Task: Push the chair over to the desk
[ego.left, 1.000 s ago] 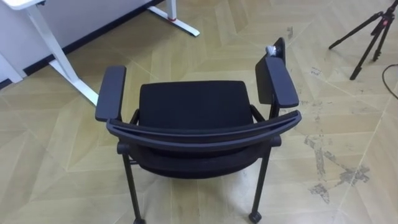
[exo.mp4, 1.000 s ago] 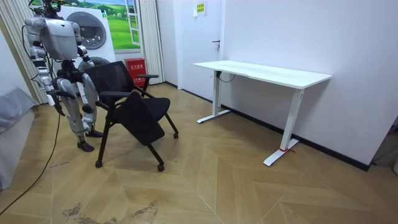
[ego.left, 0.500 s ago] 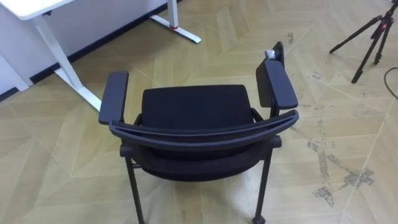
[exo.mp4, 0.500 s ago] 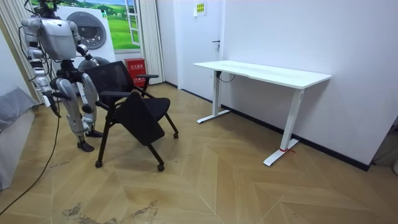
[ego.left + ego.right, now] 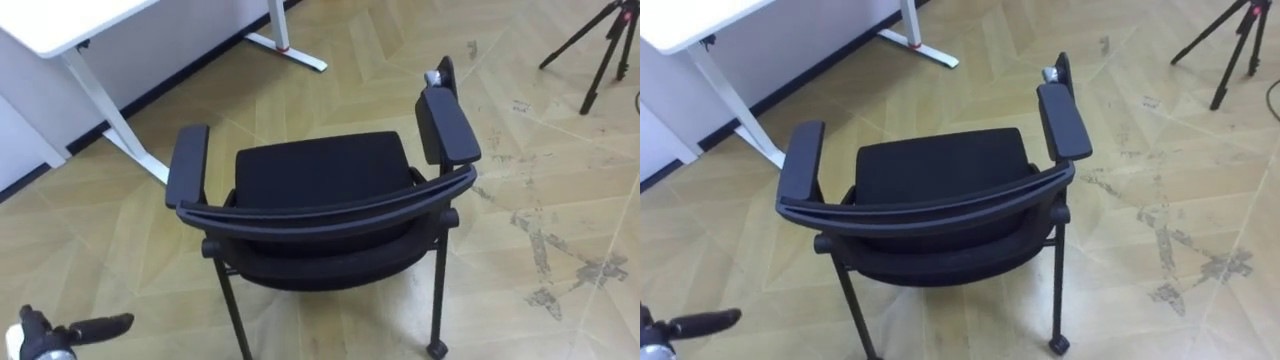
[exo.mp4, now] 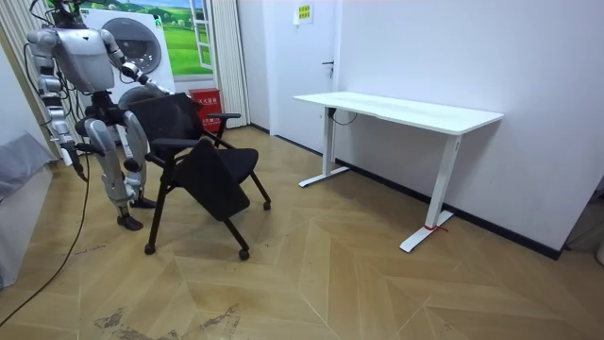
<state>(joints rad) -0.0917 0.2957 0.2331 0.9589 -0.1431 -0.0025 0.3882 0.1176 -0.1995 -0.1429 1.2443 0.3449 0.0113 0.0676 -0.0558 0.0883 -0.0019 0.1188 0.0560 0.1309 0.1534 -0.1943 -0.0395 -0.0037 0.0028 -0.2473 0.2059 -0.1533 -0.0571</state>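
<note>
A black chair (image 5: 320,175) with armrests and castors stands right before me on the wood floor, its curved backrest rim (image 5: 320,212) nearest to me and its seat facing away. The chair's side tablet hangs folded in the room view (image 6: 212,179). My left hand (image 5: 45,338) shows at the lower left with its thumb stretched out, below and left of the backrest and apart from it; it is the same hand (image 5: 675,327) in the right eye view. In the room view I stand behind the chair with my right hand (image 6: 72,153) low at my side.
A white desk (image 5: 60,30) with a white leg and foot stands ahead on my left. A black tripod (image 5: 600,50) is at the far right. Scuff marks streak the floor right of the chair. A washing machine (image 6: 142,47) and a red box (image 6: 206,102) stand behind me.
My left hand has come up into the lower left of the eye view, and the arm has risen in the room view. The eye view shifted slightly; the chair stays put.
</note>
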